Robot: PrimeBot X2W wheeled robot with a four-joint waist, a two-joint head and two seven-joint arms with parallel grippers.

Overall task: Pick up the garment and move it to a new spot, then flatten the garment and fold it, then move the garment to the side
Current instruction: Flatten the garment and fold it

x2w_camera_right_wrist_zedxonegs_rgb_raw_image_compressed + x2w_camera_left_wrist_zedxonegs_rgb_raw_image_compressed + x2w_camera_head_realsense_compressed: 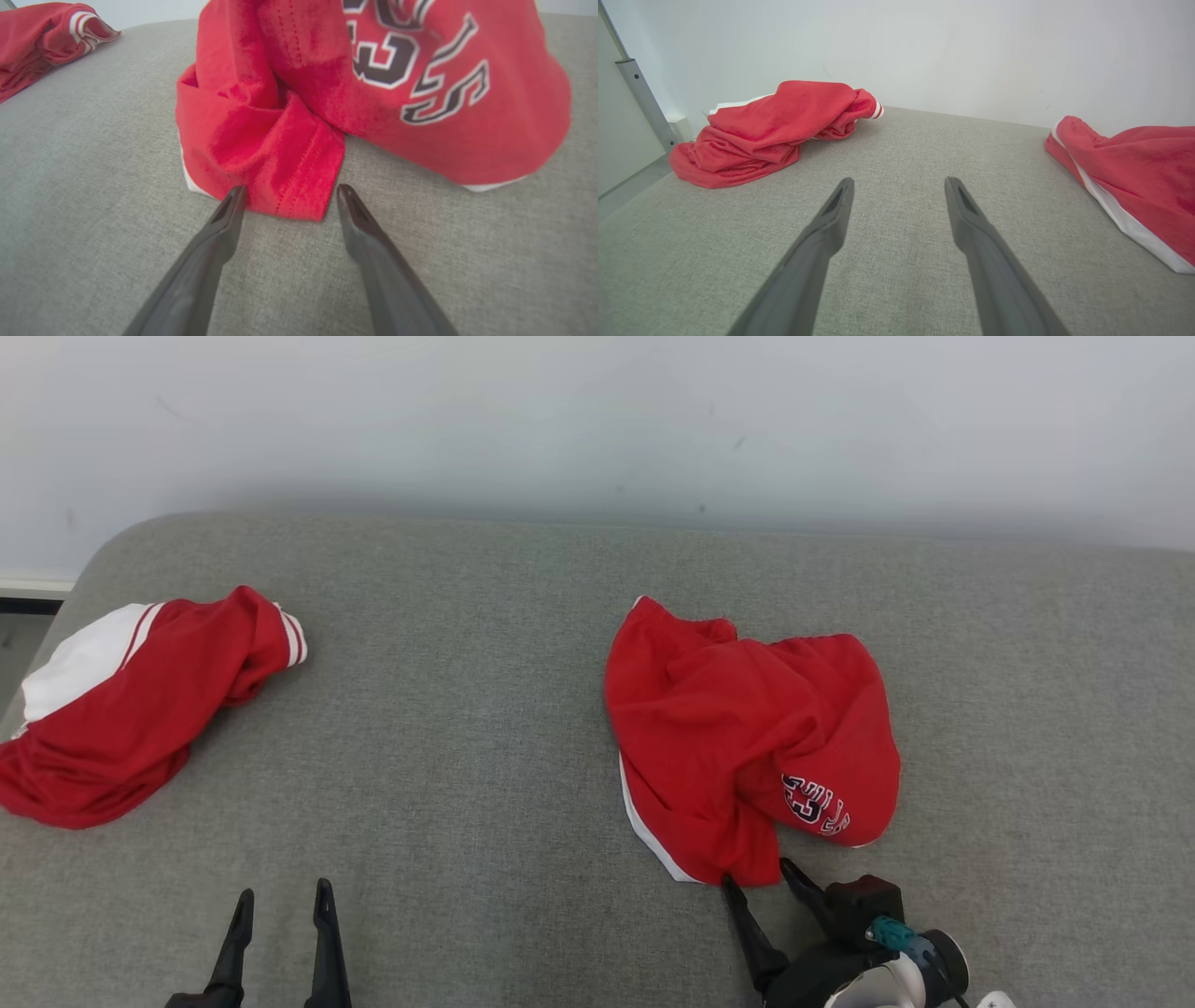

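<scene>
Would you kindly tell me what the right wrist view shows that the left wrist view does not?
Right wrist, not left wrist: the dark lettering on the near garment, with its hem corner between the open right jaws. Left wrist, not right wrist: a metal post beside the far garment, and the open left jaws over bare cushion. Shared: both red garments, the grey cushion and the white wall.

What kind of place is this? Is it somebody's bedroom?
Maybe, but I can't be sure. It looks like a plain indoor room: a grey cushioned surface like a bed or sofa, a bare white wall behind it, and a lettered red garment and a red-and-white garment crumpled on it.
</scene>
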